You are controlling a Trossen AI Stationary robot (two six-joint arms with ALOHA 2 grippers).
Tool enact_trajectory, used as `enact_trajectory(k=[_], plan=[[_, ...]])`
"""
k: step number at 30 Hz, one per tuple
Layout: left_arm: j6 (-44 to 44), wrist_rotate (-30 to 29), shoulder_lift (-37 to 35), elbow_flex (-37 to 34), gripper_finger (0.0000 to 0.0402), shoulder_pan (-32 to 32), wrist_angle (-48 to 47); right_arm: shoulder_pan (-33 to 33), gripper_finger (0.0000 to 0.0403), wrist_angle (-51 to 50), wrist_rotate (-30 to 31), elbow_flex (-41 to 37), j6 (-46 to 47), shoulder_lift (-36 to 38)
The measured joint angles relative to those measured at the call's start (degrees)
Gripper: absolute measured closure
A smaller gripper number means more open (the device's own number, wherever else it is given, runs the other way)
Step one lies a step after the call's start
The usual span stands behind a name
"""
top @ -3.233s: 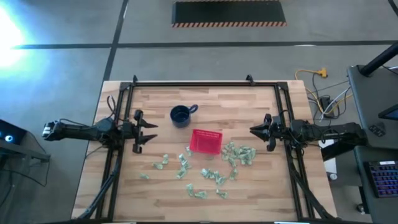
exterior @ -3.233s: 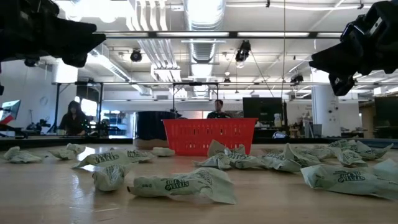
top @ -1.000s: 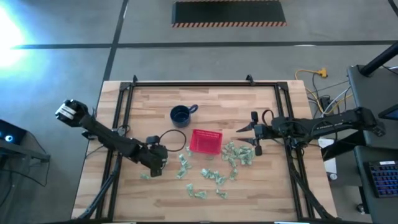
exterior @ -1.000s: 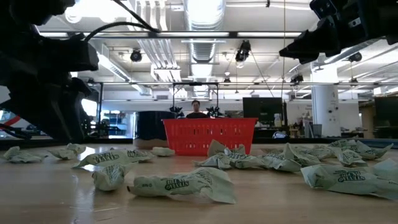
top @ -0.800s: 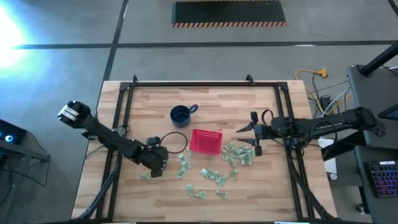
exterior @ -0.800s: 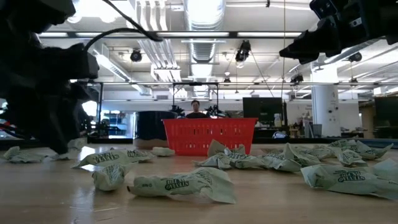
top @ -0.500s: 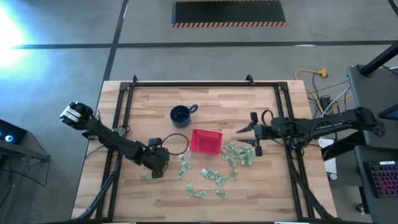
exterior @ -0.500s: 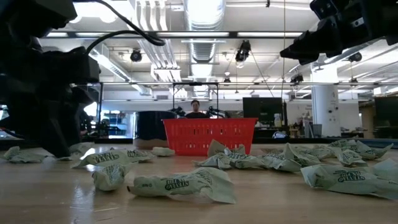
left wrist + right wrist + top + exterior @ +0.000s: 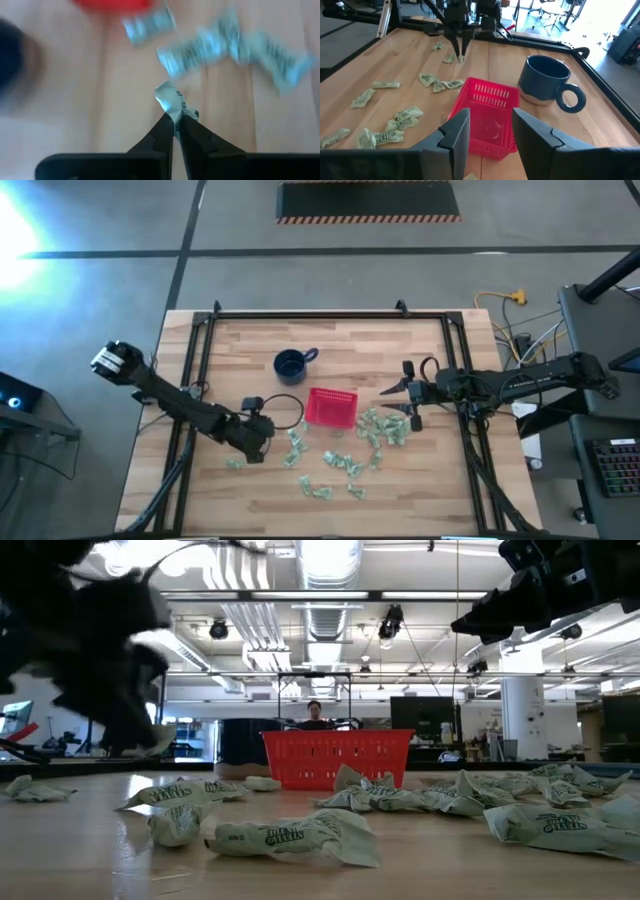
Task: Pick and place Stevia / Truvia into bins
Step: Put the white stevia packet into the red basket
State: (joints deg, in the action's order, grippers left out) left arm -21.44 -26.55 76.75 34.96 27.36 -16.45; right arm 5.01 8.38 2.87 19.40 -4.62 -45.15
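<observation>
The left end effector [image 9: 174,131] has just clenched on one sachet [image 9: 170,100] and lifted it off the counter [image 9: 400,350], left of the red basket [image 9: 331,408]. The first pick looks done; carrying it over comes next. The right end effector [image 9: 487,131] hangs spread and empty over loose sachets [image 9: 385,430] beside the basket.

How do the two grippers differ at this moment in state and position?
The left gripper is shut on a sachet, while the right gripper is open and holds nothing. The left gripper hangs over the sachets left of the red basket; the right gripper hovers to the basket's right, facing it. Both are dark two-finger grippers, clear of the table.
</observation>
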Motion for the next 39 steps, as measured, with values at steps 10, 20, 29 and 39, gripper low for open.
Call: enact_trajectory(k=[10,20,29,39], plan=[[25.07,-6.43,0.37,1.62,0.0400,-6.79,22.92,0.00,0.0269,1.28,0.02,-0.02,-0.37,-0.02],[29.43,3.17,7.70,3.80,0.0400,-16.39,31.93,-0.01,0.0276,1.44,0.04,-0.02,-3.46,0.07],[29.83,5.41,15.32,8.79,0.0371,-18.97,32.18,-0.01,0.0274,1.29,0.04,-0.02,-4.39,0.05],[30.84,5.31,15.59,11.75,0.0251,-18.56,26.38,0.73,0.0271,-3.70,-0.20,-0.02,1.24,0.04]])
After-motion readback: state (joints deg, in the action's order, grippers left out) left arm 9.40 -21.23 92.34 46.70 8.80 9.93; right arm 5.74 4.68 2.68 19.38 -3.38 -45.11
